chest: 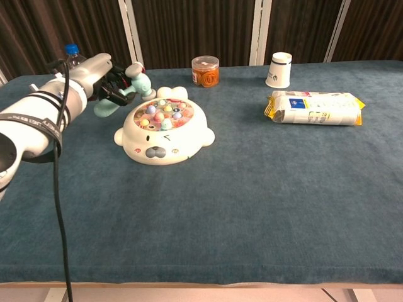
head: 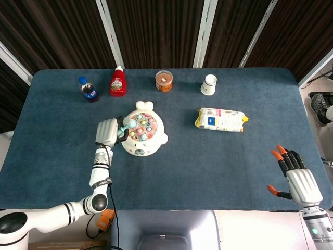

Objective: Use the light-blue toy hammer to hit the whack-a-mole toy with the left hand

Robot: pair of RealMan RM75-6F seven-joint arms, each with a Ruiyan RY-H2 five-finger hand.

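My left hand (head: 107, 133) (chest: 99, 77) grips the light-blue toy hammer (chest: 135, 82) (head: 125, 126) by its handle. The hammer's head hangs above the left rim of the whack-a-mole toy (head: 141, 135) (chest: 165, 131), a white seal-shaped toy with several coloured pegs on top. The chest view shows the hammer raised off the toy, not touching it. My right hand (head: 295, 177) is open at the table's front right corner, far from both, and appears only in the head view.
Along the back edge stand a cola bottle (head: 89, 89), a red ketchup bottle (head: 117, 82), an orange jar (head: 164, 80) and a white cup (head: 208, 85). A snack packet (head: 221, 120) lies to the right of the toy.
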